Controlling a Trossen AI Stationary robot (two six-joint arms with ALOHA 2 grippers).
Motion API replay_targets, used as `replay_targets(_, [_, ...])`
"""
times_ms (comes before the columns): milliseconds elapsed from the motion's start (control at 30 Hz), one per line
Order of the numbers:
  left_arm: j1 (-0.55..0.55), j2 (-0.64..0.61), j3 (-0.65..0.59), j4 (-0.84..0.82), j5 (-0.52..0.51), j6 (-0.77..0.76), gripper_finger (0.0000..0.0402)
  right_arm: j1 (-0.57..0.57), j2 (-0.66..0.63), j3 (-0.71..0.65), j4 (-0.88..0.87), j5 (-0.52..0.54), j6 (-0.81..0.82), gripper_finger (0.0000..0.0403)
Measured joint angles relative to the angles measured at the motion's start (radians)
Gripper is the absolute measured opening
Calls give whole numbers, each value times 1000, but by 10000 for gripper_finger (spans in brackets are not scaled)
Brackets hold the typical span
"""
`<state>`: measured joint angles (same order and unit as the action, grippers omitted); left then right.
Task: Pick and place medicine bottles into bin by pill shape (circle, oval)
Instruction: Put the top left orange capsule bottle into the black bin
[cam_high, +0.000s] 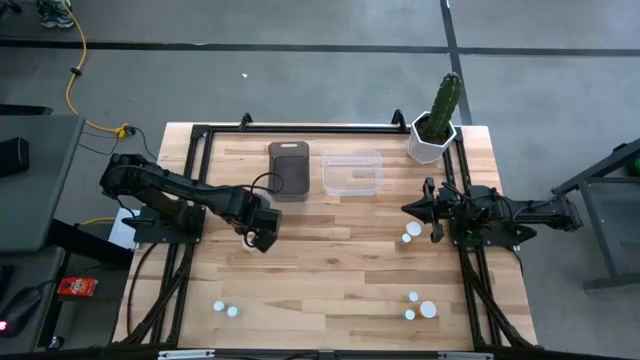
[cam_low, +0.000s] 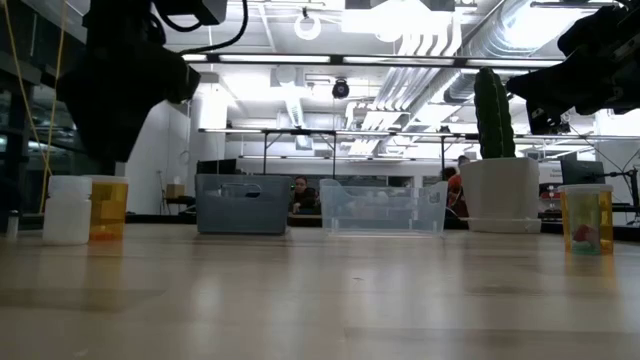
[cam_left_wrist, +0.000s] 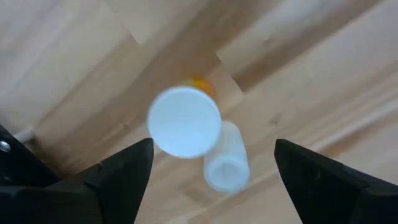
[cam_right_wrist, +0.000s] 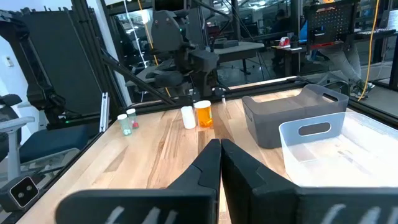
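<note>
- Spread wide apart, the jaws of the left gripper (cam_high: 252, 238) hang straight above two bottles standing side by side on the table (cam_high: 330, 260): an amber bottle (cam_left_wrist: 185, 120) with a white cap and a pale white bottle (cam_left_wrist: 226, 163). Neither finger touches them.
- Near the front edge on the left stand two more small bottles (cam_high: 225, 309), close together.
- Toward the back, a dark grey bin (cam_high: 288, 168) sits just beside a clear bin (cam_high: 352, 172), the grey one on the left.
- Behind the right arm, a potted cactus (cam_high: 437, 122) stands at the back corner.
- Pressed together with nothing between them, the jaws of the right gripper (cam_high: 407, 209) hover above the wood at the table's right side, pointing toward the middle.
- Two bottles stand near that gripper, and three more (cam_high: 419, 307) cluster near the front right.
</note>
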<state>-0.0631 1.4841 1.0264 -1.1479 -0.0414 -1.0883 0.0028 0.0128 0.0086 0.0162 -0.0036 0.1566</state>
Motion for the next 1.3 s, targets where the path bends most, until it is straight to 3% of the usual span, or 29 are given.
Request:
replay_targets(333, [5, -1, -6, -11, -83, -110, 323, 0, 0, 0, 0, 0, 0, 5])
replay_targets(567, [40, -1, -93, 11, -39, -120, 319, 0, 0, 0, 0, 0, 0, 5])
replay_targets(1033, [77, -1, -98, 94, -47, -113, 317, 0, 0, 0, 0, 0, 0, 5])
replay_targets(1300, [56, 0, -98, 76, -41, -116, 282, 0, 0, 0, 0, 0, 0, 5])
